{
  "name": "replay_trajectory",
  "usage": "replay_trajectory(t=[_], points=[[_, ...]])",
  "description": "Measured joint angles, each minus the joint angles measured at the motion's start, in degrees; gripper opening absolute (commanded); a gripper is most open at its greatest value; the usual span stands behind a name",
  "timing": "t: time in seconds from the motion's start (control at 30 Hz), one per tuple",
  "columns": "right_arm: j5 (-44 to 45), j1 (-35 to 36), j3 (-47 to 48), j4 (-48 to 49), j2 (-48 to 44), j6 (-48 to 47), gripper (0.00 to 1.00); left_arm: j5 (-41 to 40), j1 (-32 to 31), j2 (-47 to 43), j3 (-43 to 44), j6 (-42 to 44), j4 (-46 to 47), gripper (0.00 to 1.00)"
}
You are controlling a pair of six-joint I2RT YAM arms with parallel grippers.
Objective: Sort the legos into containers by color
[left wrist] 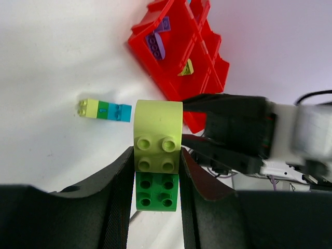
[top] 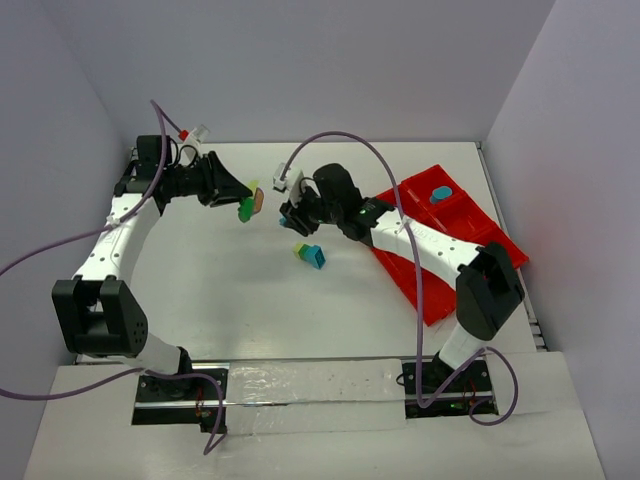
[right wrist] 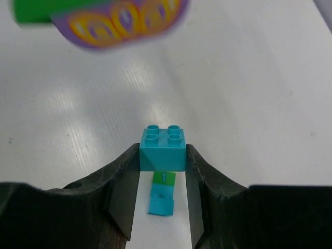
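Above the mid-tabletop, a lime-and-green brick stack [left wrist: 158,136] sits pinched in the left gripper [left wrist: 157,155] and a teal brick [right wrist: 163,145] in the right gripper [right wrist: 162,155]. Another stack [top: 310,255] lies below. The step looks like carrying; next, probably teal to the red tray [top: 437,298].

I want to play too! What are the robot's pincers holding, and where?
Left pincer: lime-and-green brick stack, by its sides. Right pincer: teal brick, by its sides.

pale numeral 1, printed on the small green brick [right wrist: 164,177], middle piece of a loose three-brick stack [left wrist: 104,109]
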Motion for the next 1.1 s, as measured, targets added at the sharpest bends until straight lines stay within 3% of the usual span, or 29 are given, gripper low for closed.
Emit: replay_trajectory(t=[0.33,0.77,1.1], points=[[2.7,-3.9,-5.8,-1.3,-2.3,3.6,0.00,0.7,0.3,-0.5,-3.0,-2.8,3.9,0.00],[16.2,-23.4,-13.3,1.5,-16.4,15.6,0.00,-2.9,-0.8,0.4,-2.9,-1.5,3.9,0.00],[22.4,-36.7,-13.0,0.5,-16.3,29.0,0.00,-6.4,-1.2,5.0,0.1,-1.6,4.5,0.00]])
